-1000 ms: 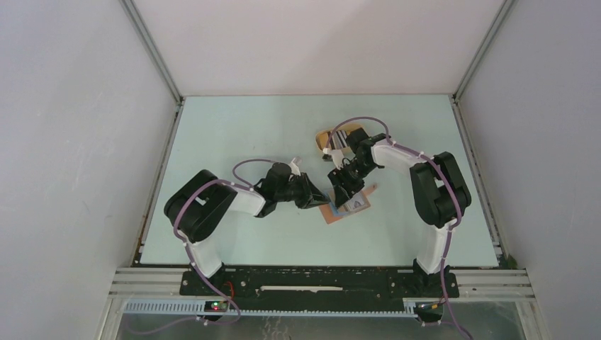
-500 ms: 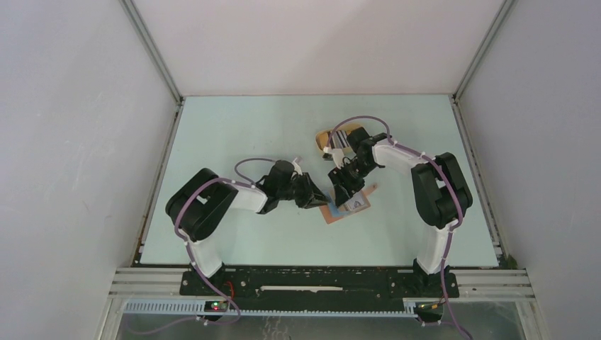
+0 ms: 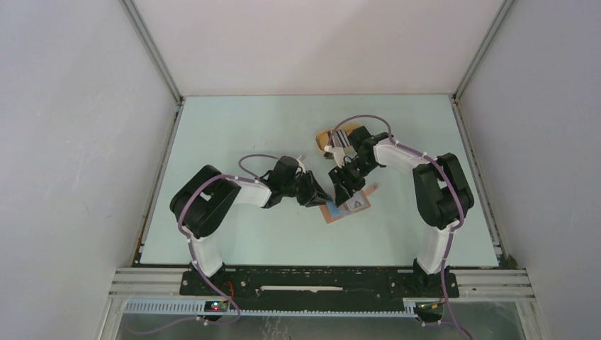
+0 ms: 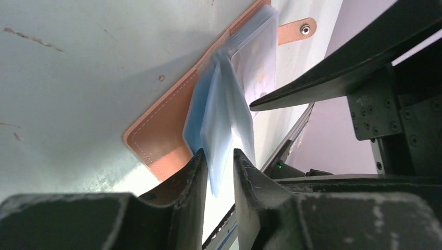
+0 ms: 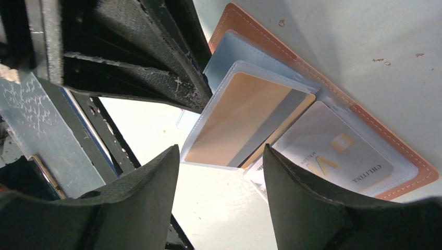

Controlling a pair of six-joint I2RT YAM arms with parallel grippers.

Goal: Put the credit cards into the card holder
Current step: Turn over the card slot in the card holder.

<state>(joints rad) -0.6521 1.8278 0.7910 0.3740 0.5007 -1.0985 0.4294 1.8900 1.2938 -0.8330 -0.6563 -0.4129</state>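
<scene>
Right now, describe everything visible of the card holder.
The card holder is reddish-brown, leather-like, with stitched edges and a snap tab. It lies open and flat on the table. Its clear sleeves fan upward, some between the left gripper's fingers. Two sleeves hold a gold card and a pale card.

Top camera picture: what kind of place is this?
Probably a robot lab booth: a black-and-white left arm and right arm bolted to a black metal rail, a pale green tabletop, and plain white walls around.
</scene>
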